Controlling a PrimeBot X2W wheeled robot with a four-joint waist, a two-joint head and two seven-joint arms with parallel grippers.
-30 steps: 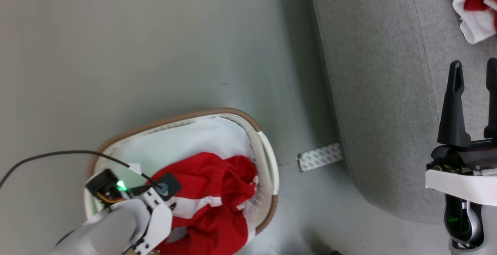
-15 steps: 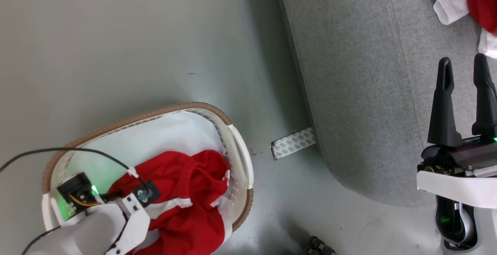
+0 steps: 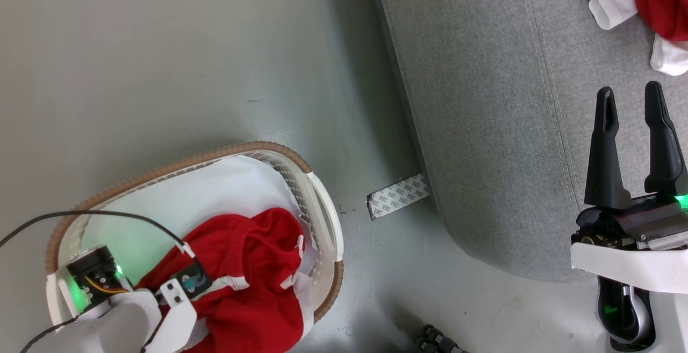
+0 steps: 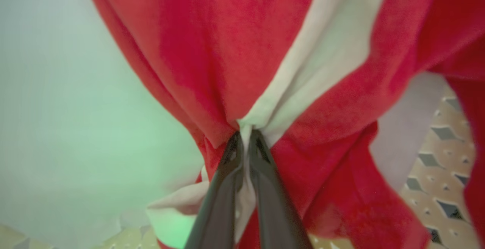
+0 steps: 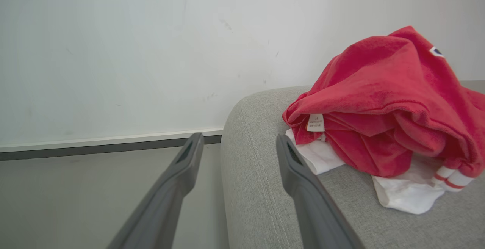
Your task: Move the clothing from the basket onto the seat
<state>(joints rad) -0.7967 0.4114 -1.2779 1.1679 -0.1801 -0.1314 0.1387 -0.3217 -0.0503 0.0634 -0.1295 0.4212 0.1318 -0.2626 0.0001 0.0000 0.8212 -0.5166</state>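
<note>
— What does the robot's body look like?
— Pale white shells on the left arm [image 3: 113, 329] and right arm [image 3: 634, 267], long dark tapered fingers [image 3: 604, 154] — plus a thin black cable [image 3: 97, 214] and green lights [image 3: 682, 201].

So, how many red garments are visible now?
2: one red garment in the basket, pinched by the left gripper; a second garment on the seat. More may lie underneath.

The floor [image 3: 161, 73] is smooth, grey-green and matte. A white wall [image 5: 132, 44] carries faint scuffs; a dark baseboard [image 5: 94, 147] with a pale top edge runs along its foot. A patterned paper strip [image 3: 398, 198] lies flat on the floor.
</note>
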